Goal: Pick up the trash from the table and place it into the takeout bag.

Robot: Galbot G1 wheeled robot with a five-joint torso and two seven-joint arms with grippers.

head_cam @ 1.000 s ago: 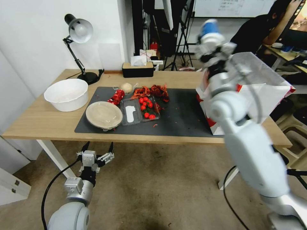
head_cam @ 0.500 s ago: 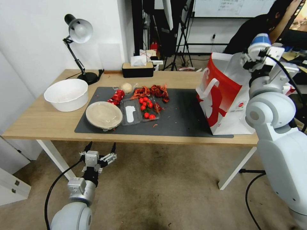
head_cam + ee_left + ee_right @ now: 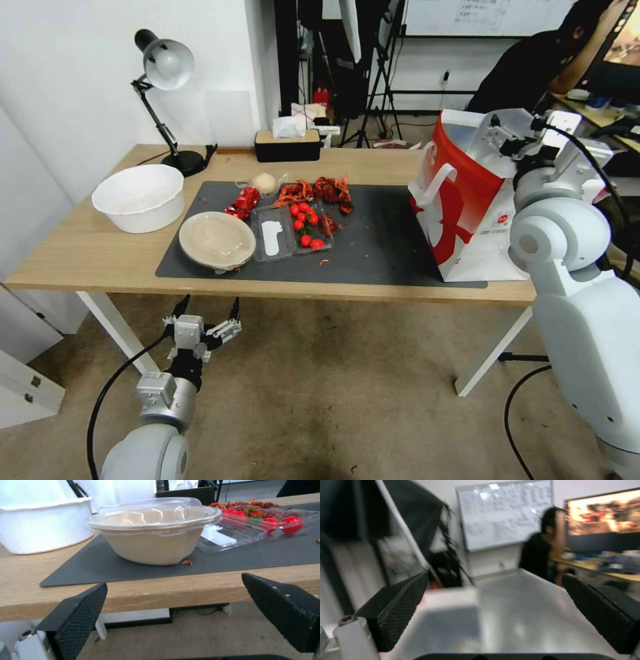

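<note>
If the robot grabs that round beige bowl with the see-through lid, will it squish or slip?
The bowl looks thin-walled and empty, so it is probably light and may flex if squeezed. Its clear domed lid looks glossy and could slip or pop off. The flat base suggests it slides rather than rolls.

Right wrist view badly smeared: bag reduced to a pale grey sheen, whiteboard writing unreadable, screen a bright orange blur. Right gripper in head view mostly hidden behind its own wrist, at the bag's open top; bag's inside out of sight, its far corner covered by the right arm. Red scraps at the mat's back too small to identify. In left wrist view, tub cut by the frame edge, tray of red fruit cut at the other side, bowl's contents masked by glare on the lid.
</note>
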